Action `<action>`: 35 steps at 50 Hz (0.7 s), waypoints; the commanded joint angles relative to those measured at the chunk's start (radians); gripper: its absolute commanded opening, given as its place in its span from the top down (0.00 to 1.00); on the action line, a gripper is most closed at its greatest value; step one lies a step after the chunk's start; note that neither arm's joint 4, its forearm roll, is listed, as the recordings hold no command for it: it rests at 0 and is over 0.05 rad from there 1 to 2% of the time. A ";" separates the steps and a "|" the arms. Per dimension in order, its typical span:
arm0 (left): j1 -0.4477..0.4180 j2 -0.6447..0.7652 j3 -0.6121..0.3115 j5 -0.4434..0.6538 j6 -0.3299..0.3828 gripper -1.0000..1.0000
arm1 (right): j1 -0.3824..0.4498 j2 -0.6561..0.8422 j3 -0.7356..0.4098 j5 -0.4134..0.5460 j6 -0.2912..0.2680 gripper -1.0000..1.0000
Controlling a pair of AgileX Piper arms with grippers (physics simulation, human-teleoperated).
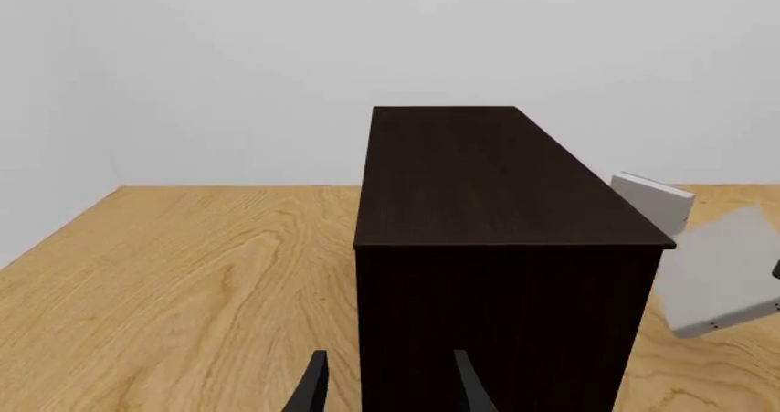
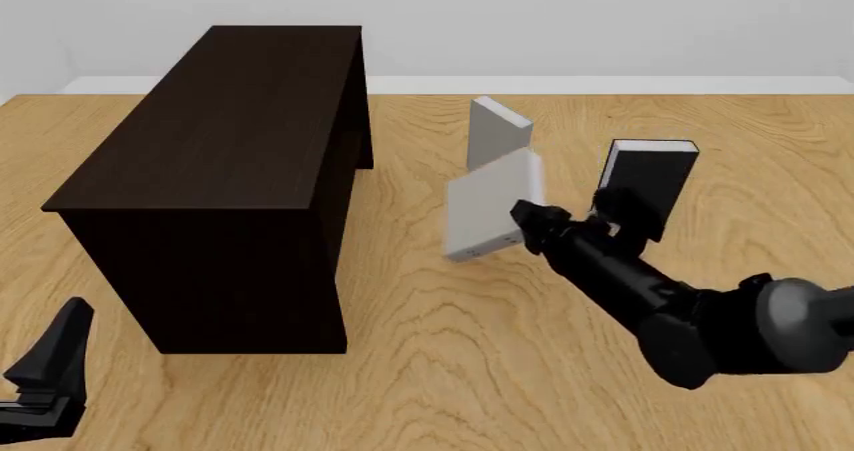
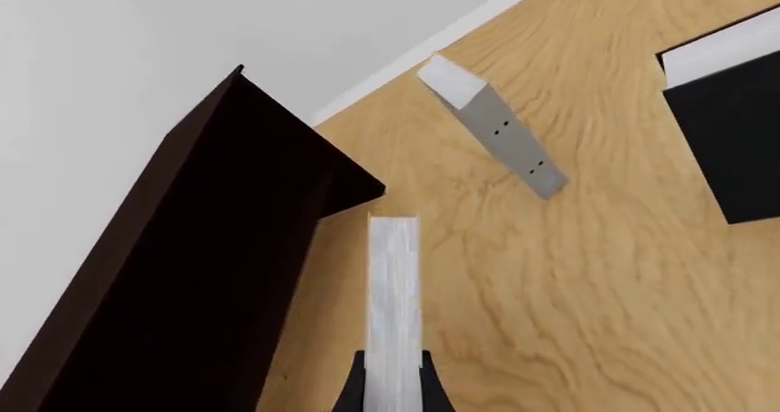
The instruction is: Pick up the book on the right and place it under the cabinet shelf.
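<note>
The light grey book (image 2: pixel 491 206) hangs tilted above the table, a short way right of the dark brown cabinet shelf (image 2: pixel 227 121). My right gripper (image 2: pixel 523 221) is shut on its lower right edge. In the right wrist view the book (image 3: pixel 393 302) shows edge-on between the fingers of the gripper (image 3: pixel 393 389), with the cabinet (image 3: pixel 183 275) beside it. The left wrist view shows the book (image 1: pixel 725 270) past the cabinet's (image 1: pixel 488 184) far corner. My left gripper (image 2: pixel 47 371) stays open near the front left of the table, its fingers (image 1: pixel 314 389) apart and facing the cabinet's end wall.
A second grey book (image 2: pixel 501 131) stands upright just behind the held one; its spine with dark dots (image 3: pixel 494 124) shows in the right wrist view. A black-covered book (image 2: pixel 650 181) stands upright to the right, close behind my right arm. The table is light wood (image 2: pixel 441 371).
</note>
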 commanded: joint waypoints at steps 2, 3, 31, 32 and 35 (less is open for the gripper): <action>0.000 0.004 0.000 0.001 0.000 0.00 | 0.049 0.028 0.017 -0.178 0.089 1.00; 0.000 0.004 0.000 0.001 0.000 0.00 | 0.053 0.035 0.016 -0.187 0.097 1.00; 0.008 -0.002 -0.002 0.010 0.000 0.00 | 0.051 0.285 -0.088 -0.372 0.239 1.00; 0.008 -0.002 -0.002 0.010 0.000 0.00 | 0.053 0.295 -0.093 -0.372 0.240 1.00; 0.008 -0.002 -0.002 0.010 0.000 0.00 | 0.061 0.312 -0.102 -0.373 0.244 1.00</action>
